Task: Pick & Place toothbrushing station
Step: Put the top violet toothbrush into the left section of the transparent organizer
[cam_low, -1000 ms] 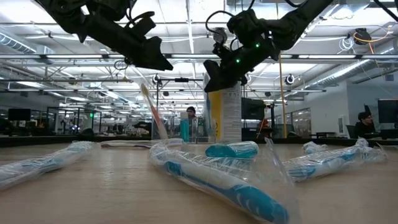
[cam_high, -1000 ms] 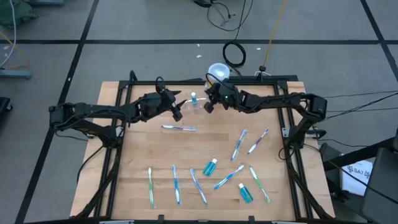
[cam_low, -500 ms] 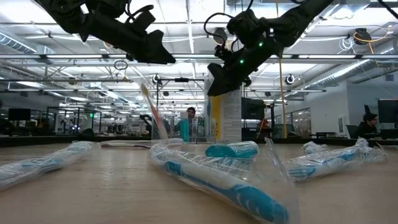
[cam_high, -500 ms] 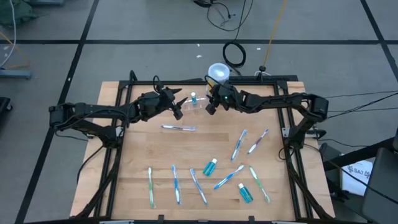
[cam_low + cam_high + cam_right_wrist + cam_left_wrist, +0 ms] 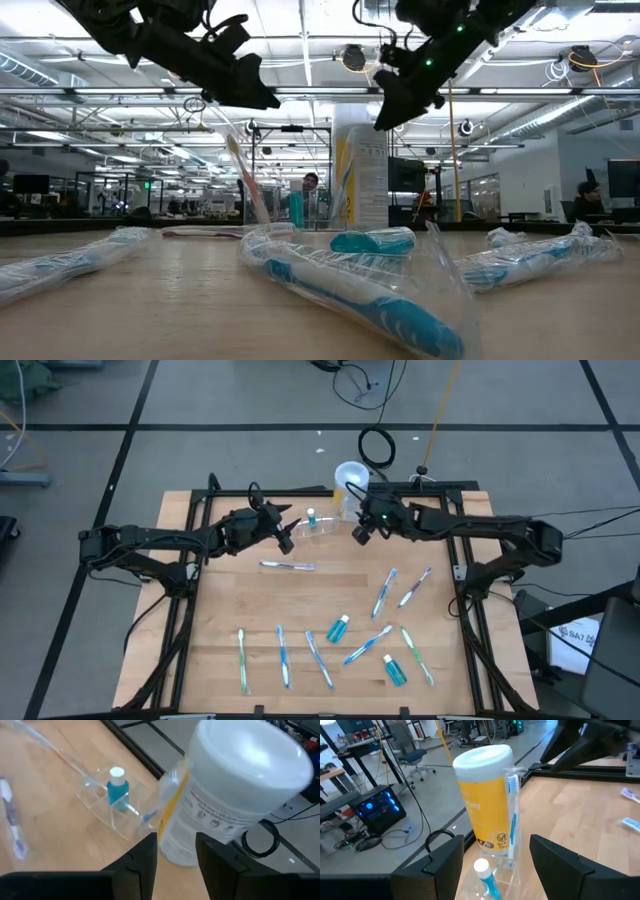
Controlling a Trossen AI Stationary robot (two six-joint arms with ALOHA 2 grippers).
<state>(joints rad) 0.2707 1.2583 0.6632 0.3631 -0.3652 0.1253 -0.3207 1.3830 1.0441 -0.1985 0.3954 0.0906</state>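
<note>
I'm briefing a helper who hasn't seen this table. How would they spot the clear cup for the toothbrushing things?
Look at the far edge of the wooden table, where a tall yellow container with a white lid stands. The clear cup sits just left of it. It is the only see-through holder, with a small blue bottle inside.
</note>
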